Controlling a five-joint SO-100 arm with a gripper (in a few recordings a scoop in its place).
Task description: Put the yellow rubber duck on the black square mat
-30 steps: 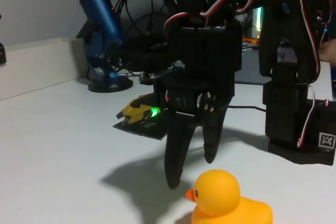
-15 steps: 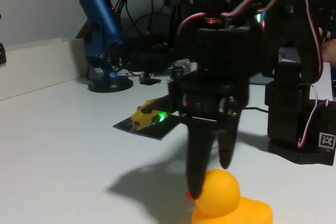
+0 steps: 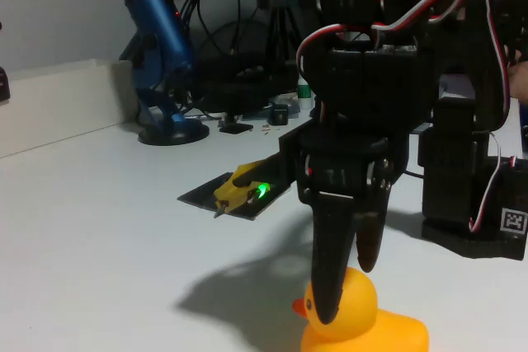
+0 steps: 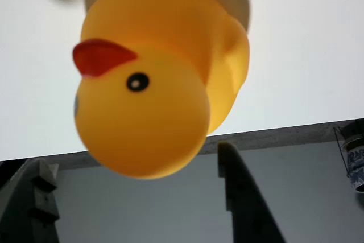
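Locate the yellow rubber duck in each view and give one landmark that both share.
Fixed view: the yellow rubber duck sits at the bottom edge, right of centre, beak pointing left.
Wrist view: the duck fills the upper centre, head nearest the camera.
Shared landmark: the gripper, its black fingers straddling the duck's head.

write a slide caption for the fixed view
Open gripper lowered over the yellow rubber duck, fingers straddling its head; black square mat behind.

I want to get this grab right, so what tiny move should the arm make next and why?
Probably lower a touch more, then close. In the fixed view the open claw straddles the head of the yellow rubber duck, which sits on the table. In the wrist view the duck's head lies between the fingers, not yet pinched.
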